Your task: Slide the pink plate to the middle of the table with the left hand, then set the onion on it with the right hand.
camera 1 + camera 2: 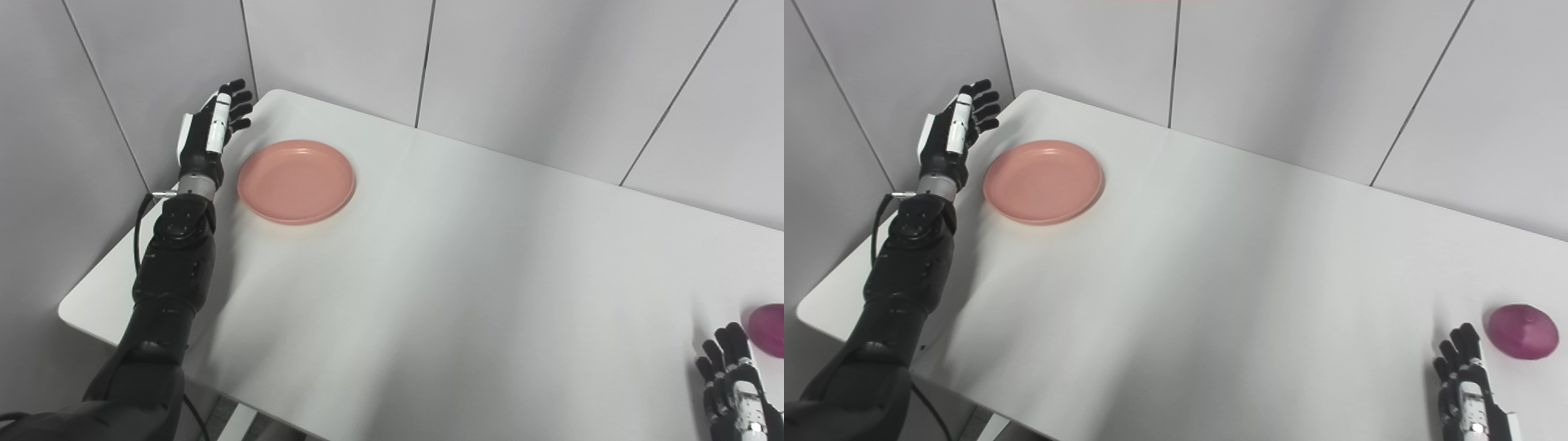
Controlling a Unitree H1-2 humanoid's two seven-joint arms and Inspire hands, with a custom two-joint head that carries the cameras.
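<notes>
- Table (1213, 257), white and bare across its middle, stands in a corner of grey panelled walls (1274, 79), seen from my head cameras looking down.
- Pink plate (1042, 181) lies flat at the far left of the tabletop, near the rounded back corner, well apart from the centre.
- My left hand (950, 138) is raised just beside the plate's left rim, fingers spread and pointing toward the back wall, holding nothing; a narrow strip of white table shows between hand and plate, so the two are apart.
- My left forearm runs up from the bottom left edge of the frame along the table's left side, a thin black cable looping out at the wrist.
- Purple onion (1522, 331) sits on the table at the near right, far from the plate.
- My right hand (1467, 380) rests low at the bottom right edge, just left of the onion and not touching it; its fingers are extended and empty, though the frame cuts off the palm, so how wide it is spread is hard to judge.
</notes>
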